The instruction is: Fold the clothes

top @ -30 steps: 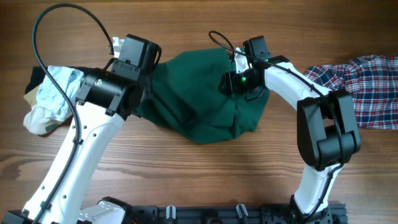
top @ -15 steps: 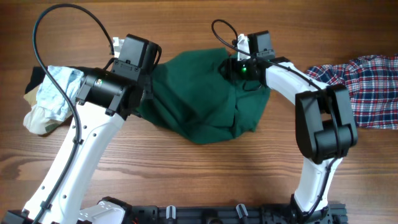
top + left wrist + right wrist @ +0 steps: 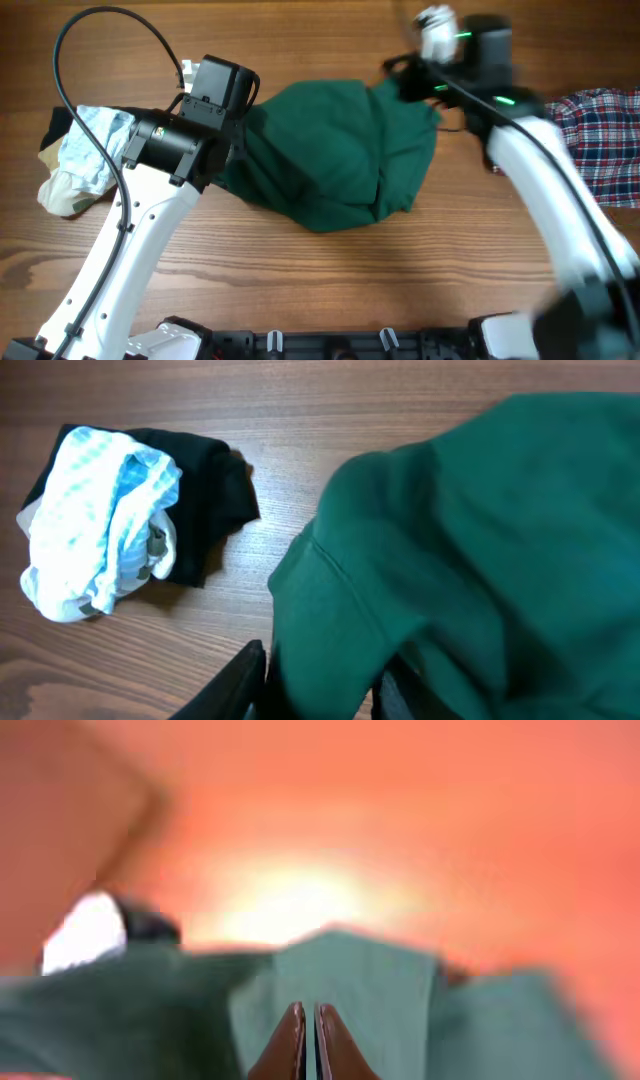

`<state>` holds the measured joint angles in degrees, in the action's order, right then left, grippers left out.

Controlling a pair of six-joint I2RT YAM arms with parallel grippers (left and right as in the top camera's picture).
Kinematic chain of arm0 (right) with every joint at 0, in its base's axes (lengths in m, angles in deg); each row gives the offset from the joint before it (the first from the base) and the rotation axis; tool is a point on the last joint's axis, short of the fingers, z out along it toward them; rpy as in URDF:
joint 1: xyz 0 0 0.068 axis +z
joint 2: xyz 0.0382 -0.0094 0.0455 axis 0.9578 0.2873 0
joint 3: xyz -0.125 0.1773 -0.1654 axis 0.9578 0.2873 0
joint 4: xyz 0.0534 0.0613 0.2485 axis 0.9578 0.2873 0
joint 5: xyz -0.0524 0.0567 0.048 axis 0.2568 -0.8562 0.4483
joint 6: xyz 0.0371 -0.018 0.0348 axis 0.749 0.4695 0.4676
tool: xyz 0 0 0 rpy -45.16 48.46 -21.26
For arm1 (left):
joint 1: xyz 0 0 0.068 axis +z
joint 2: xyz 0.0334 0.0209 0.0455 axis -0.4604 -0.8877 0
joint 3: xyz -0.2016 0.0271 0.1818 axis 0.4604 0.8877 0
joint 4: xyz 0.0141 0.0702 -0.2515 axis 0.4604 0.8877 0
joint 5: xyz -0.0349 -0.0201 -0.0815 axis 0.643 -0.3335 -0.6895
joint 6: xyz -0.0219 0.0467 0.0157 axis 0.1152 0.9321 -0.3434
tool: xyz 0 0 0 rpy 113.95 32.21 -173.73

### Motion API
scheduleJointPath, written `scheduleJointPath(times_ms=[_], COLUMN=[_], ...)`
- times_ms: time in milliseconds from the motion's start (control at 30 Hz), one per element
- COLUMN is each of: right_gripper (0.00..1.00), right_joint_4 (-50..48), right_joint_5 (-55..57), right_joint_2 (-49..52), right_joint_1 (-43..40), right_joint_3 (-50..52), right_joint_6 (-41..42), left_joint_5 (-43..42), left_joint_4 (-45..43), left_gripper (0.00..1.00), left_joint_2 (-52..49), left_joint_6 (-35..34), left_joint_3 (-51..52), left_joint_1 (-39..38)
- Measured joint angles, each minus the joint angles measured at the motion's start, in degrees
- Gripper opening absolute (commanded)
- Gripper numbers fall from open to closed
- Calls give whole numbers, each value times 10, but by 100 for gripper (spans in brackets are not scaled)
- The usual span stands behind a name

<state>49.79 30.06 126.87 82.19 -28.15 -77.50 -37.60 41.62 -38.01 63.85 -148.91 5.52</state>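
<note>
Right pincer was swung up-right, narrow, hold unclear; left pincer was clamped on green garment, which could be dragged askew by haste

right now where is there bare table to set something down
The widest free patch is the bare wood on the near side of the green garment. A thinner strip lies behind it along the far edge. Crowded: left end with the pale blue-white piece, right with the plaid shirt.

Four garments, two arms, one table.
</note>
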Motion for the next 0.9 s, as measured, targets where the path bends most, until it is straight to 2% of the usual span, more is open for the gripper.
scheduleJointPath(times_ms=[100, 167, 200, 233, 267, 333, 467, 667, 900], right_gripper=[4, 4, 11, 23, 41, 51, 68, 70, 72], right_joint_4=[24, 48, 62, 92, 112, 148, 147, 30, -25], right_joint_5=[40, 61, 67, 74, 78, 78, 13, -52, -35], right_joint_2=[-138, -188, -198, -196, -181, -126, 88, 278, 310], right_joint_1=[-31, -33, -33, -33, -33, -33, -28, 3, 47], right_joint_3=[-7, -8, -10, -12, -12, -13, -8, -5, -3], right_joint_6=[-16, -25, -29, -32, -35, -31, -16, 9, 35], left_joint_5=[0, 0, 0, 0, 0, 0, 0, -36, -56], left_joint_4=[0, 0, 0, 0, 0, 0, -9, -9, -7], left_gripper=[41, 50, 61, 70, 73, 76, 80, 80, 79], left_joint_2=[0, 0, 0, 0, 0, 0, 0, -7, -13], left_joint_6=[0, 0, 0, -1, 1, -3, -2, -2, -2], left_joint_3=[0, 0, 0, 0, 0, 0, 0, 0, 0], left_joint_1=[0, 0, 0, 0, 0, 0, 2, 26, 28])
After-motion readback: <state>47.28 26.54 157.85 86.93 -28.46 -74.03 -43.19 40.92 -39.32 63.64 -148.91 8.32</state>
